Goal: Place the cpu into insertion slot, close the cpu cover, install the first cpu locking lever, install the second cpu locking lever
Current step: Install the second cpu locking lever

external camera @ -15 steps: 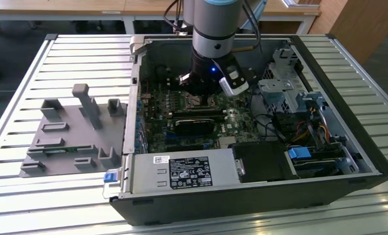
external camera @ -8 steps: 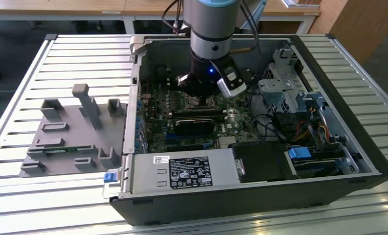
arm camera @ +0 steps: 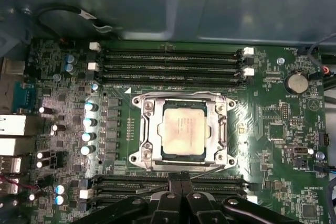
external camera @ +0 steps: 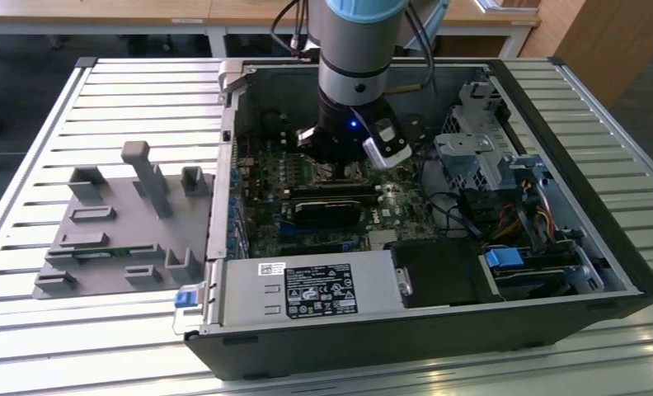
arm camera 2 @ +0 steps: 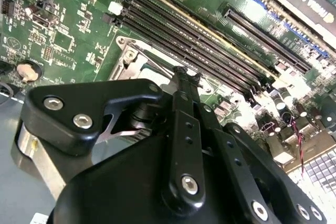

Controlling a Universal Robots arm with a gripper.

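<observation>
clearly, the cpu (arm camera: 184,130) is seen in the first wrist view lying flat in the insertion slot (arm camera: 163,153), with the cpu cover (arm camera: 183,98) closed down as a silver frame around it, its silvery top left bare through the cut-out. the long black memory slots (arm camera: 170,61) are found just beside the socket on the green motherboard (arm camera: 283,129). the claw (arm camera: 181,184) is held just above the board at the socket's edge, its two fingertips pressed together with nothing between them, so it is judged closed and empty. in the exterior view the arm (external camera: 354,74) is seen reaching down into the open computer case (external camera: 547,289), which rests on the slatted tabletop (external camera: 63,330).

the cpu is judged light, stiff and fragile, with a smooth metal top; it is best taken by its opposite edges, never by the underside. the cover is judged thin, springy sheet metal, best pushed on its free edge.
</observation>
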